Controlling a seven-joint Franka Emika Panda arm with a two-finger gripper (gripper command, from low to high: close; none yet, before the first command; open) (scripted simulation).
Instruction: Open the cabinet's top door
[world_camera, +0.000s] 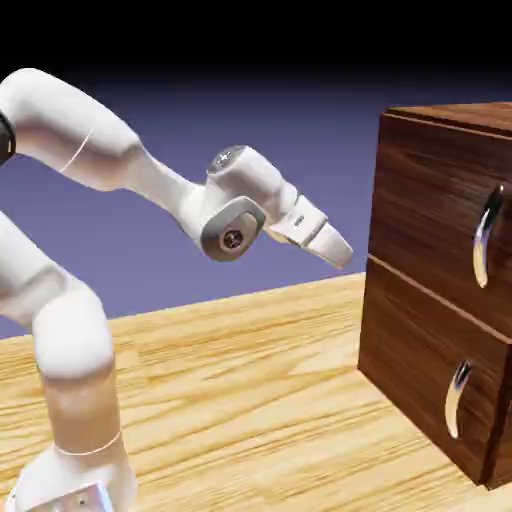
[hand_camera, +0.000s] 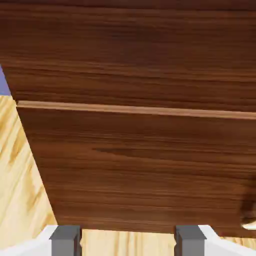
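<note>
Two fingertips (hand_camera: 66, 242) of the gripper (hand_camera: 128, 241) well apart, with nothing held between them. Both well short of the top handle (world_camera: 488, 235), judging from the exterior view. Top door (world_camera: 430, 190) on the upper half of the cabinet (world_camera: 375, 335), apparently shut, directly above the lower door (world_camera: 420, 345). Cabinet on the tabletop (world_camera: 240, 400), toward the exterior view's right, hiding part of the tabletop's far edge.

Likely a stiff, rigid wooden panel, fairly heavy, but probably moving easily once started. Handle probably hard and slick, so liable to slide in a loose pinch. Best taken around the middle of the curved bar, one finger on each side, then drawn steadily outward, probably along an arc if hinged. Little else to grab on the flat wood.

Door front facing the arm (world_camera: 165, 190), toward the exterior view's left. Handle's long axis close to upright, top end leaning slightly toward the exterior view's right; door's own longer side impossible to tell, with part beyond the picture's edge.
</note>
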